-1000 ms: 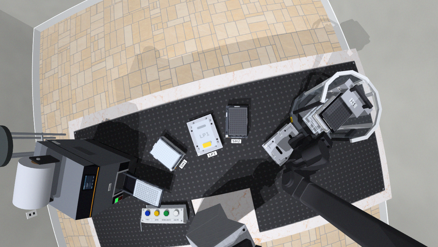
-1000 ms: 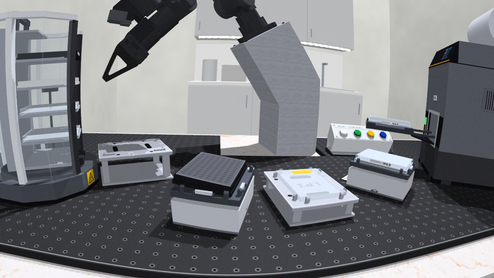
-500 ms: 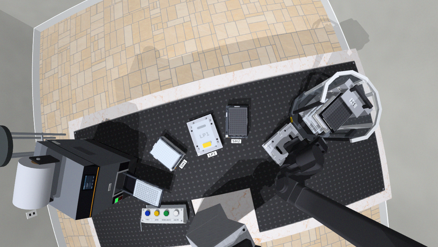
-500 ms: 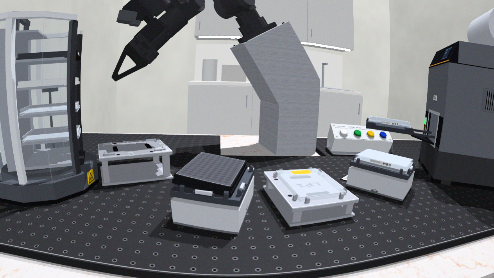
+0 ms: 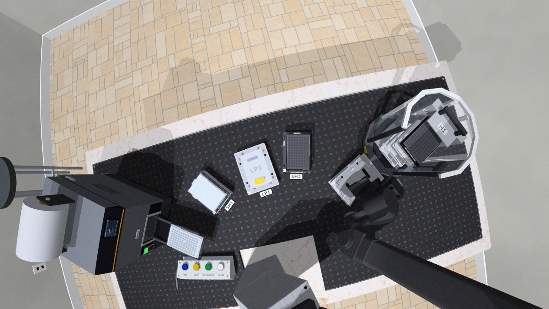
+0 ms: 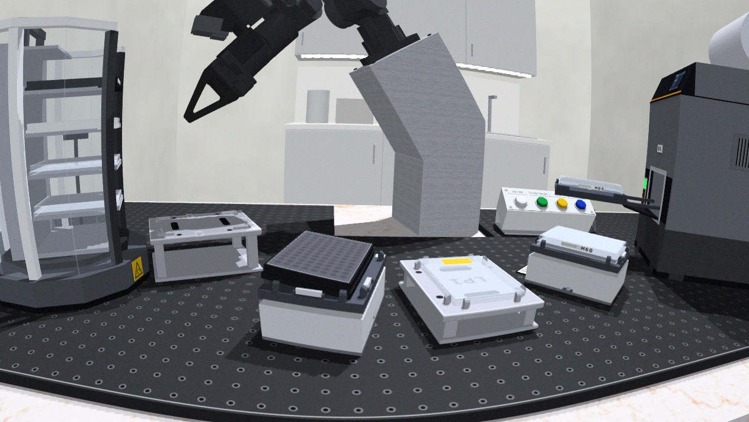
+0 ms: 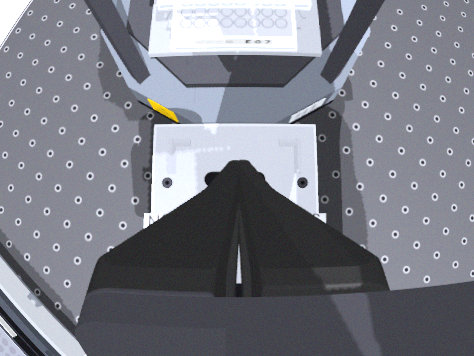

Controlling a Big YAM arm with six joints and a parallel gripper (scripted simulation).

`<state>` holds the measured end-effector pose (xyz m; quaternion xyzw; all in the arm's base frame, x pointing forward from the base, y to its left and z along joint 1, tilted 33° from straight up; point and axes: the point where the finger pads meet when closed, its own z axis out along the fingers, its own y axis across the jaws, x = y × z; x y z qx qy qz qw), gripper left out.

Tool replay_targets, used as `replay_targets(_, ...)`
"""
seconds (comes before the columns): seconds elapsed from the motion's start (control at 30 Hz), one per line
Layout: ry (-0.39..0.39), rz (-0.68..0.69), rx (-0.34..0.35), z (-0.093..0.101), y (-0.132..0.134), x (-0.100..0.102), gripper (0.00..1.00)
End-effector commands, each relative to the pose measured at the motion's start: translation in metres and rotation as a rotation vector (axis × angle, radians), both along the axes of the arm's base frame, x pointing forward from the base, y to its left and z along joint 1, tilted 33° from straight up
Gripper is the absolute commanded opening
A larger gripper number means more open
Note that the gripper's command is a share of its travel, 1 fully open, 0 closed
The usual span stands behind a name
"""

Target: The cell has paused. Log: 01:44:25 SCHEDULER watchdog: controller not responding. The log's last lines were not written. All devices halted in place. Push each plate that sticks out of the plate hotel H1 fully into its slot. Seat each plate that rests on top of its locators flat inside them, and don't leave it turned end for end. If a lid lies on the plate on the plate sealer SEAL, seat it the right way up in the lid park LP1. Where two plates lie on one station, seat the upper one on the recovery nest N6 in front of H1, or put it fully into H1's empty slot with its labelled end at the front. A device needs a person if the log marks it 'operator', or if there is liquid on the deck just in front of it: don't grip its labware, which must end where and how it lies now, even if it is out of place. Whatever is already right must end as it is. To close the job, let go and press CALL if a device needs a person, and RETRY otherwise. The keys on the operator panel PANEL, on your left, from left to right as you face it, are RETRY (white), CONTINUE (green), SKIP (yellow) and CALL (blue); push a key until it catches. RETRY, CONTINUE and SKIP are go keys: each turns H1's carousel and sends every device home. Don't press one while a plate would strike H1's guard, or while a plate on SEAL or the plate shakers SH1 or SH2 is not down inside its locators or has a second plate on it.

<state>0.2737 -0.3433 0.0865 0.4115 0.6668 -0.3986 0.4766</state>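
With our gripper (image 6: 187, 116) pinched together on nothing above the recovery nest (image 6: 204, 226) near the deck's right edge, we judge the dark plate (image 6: 319, 260) riding high on SH2 light, rigid and slick, best gripped across its long sides.

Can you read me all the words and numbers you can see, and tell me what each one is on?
"H1": top of the plate hotel.
"LP1": lid park and its tag.
"SH1": tag by a shaker.
"SH2": tag by the other shaker.
"M60": white plate.
"M09": plate on the sealer's tray.
Yellow warning triangle: hotel's base.
Too small or blurred: key labels on the panel, plate labels in the wrist view.
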Motion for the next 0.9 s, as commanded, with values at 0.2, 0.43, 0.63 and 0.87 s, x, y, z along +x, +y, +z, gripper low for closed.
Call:
replay_targets(0.2, -0.028, 0.014, -0.011, 0.0, 0.015, 0.002, 0.0)
replay_targets(0.43, -0.015, 0.014, 0.0, -0.013, 0.024, -0.004, 0.0)
replay_targets(0.63, -0.041, 0.016, -0.022, -0.002, 0.024, -0.001, 0.0)
replay_targets(0.87, -0.017, 0.014, -0.001, 0.0, 0.033, -0.006, 0.0)
